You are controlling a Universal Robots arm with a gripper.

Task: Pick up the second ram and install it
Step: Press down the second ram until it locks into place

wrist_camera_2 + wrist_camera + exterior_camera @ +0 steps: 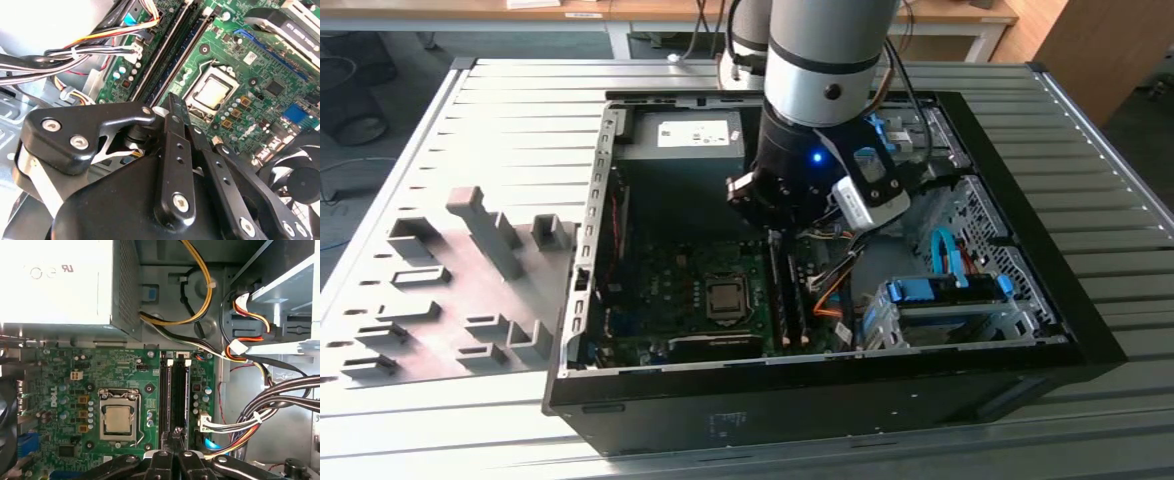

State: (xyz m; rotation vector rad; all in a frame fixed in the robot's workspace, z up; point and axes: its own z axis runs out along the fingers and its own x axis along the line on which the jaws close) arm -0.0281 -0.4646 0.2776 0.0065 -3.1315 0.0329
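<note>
My gripper (774, 233) is down inside the open computer case (1067, 335), over the green motherboard (60, 385). Its fingers are shut tip to tip, and nothing shows between them in both wrist views (172, 100) (176, 433). The tips sit at one end of two long dark memory slots that run side by side next to the processor socket (119, 419). The second ram (180, 395) is the dark narrow strip lying in the slot right under the tips (783, 295) (167, 55). I cannot tell how deep it sits.
The silver power supply (687, 135) fills the case's far left corner. Cable bundles (260, 410) run close beside the slots. A drive cage with blue parts (947, 295) stands on the exterior view's right. Grey fixture blocks (467, 260) stand on the table at its left.
</note>
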